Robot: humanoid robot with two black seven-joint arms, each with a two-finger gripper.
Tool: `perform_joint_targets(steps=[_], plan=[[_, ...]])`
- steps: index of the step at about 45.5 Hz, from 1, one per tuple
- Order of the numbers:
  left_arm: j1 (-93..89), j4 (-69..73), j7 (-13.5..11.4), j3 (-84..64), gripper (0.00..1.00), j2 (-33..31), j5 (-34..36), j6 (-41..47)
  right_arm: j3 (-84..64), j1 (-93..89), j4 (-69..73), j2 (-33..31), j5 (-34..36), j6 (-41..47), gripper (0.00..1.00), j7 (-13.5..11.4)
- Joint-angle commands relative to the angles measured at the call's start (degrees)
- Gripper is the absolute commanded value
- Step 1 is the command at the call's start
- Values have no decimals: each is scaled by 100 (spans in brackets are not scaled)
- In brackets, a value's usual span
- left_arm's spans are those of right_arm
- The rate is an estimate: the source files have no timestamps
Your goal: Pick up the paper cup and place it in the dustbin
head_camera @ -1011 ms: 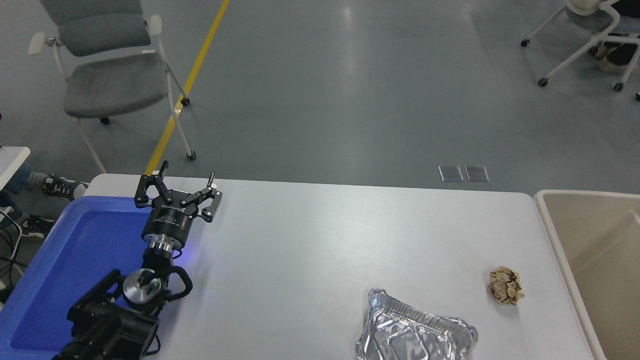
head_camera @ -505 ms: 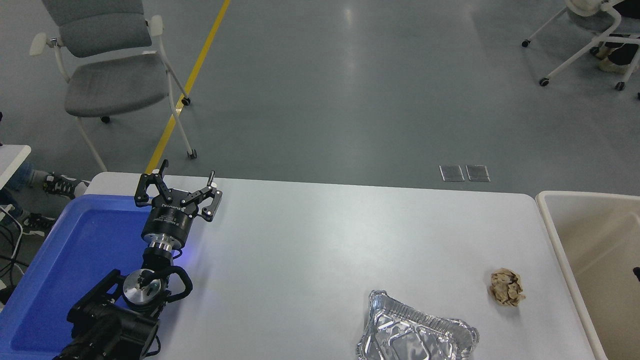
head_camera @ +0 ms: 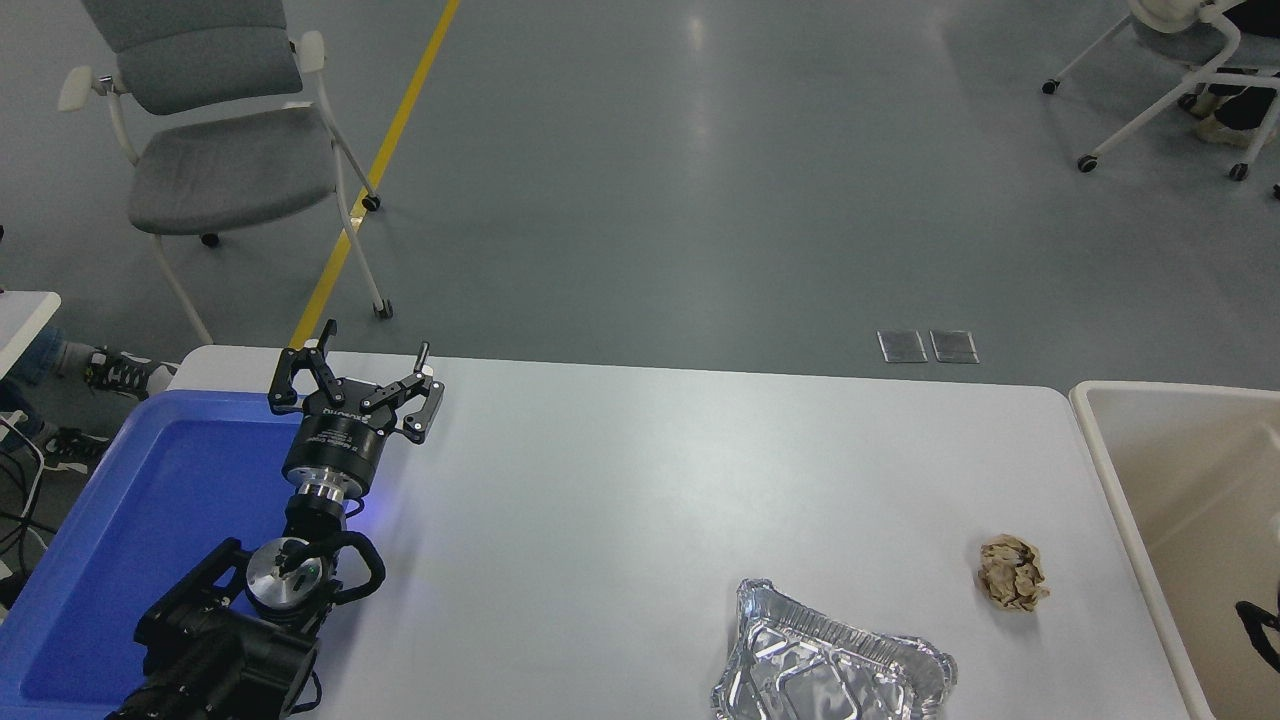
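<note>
No paper cup shows anywhere in the head view. The beige dustbin point(head_camera: 1108, 478) stands at the table's right end, only partly in the picture. A small black part of my right gripper point(head_camera: 1260, 630) comes in at the right edge, over the dustbin's inside; too little shows to tell how it stands or whether it holds anything. My left gripper point(head_camera: 376, 342) is parked at the lower left, open and empty, by the blue tray's far right corner.
A blue plastic tray point(head_camera: 150, 500) lies at the table's left end. A crinkled silver foil tray point(head_camera: 830, 670) sits at the front middle. A crumpled brown paper ball point(head_camera: 1012, 572) lies near the dustbin. Chairs stand on the floor beyond the table.
A black part of my right gripper has come into view at the right edge over the dustbin, lower and larger than half a second ago. The left arm has not moved.
</note>
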Motion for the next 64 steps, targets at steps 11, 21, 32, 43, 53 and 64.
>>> perform_joint_targets(steps=[11, 21, 32, 43, 53, 64], plan=[[-9, 0, 0, 9, 99, 0, 0, 0, -145, 660, 60, -32, -178, 372, 100, -37], [-9, 0, 0, 9, 99, 0, 0, 0, -883, 1627, 376, -383, -626, 416, 100, -177], [-9, 0, 0, 9, 99, 0, 0, 0, -1077, 2787, 2483, -1367, -1101, 381, 100, -476], [-9, 0, 0, 9, 99, 0, 0, 0, -1165, 3991, 4349, -1807, -1294, 345, 100, -950], [0, 0, 0, 9, 99, 0, 0, 0, -2377, 5107, 4411, -1236, -1409, 389, 100, -977], [0, 0, 0, 9, 99, 0, 0, 0, -2905, 5872, 4560, -674, -1330, 398, 100, -1047]])
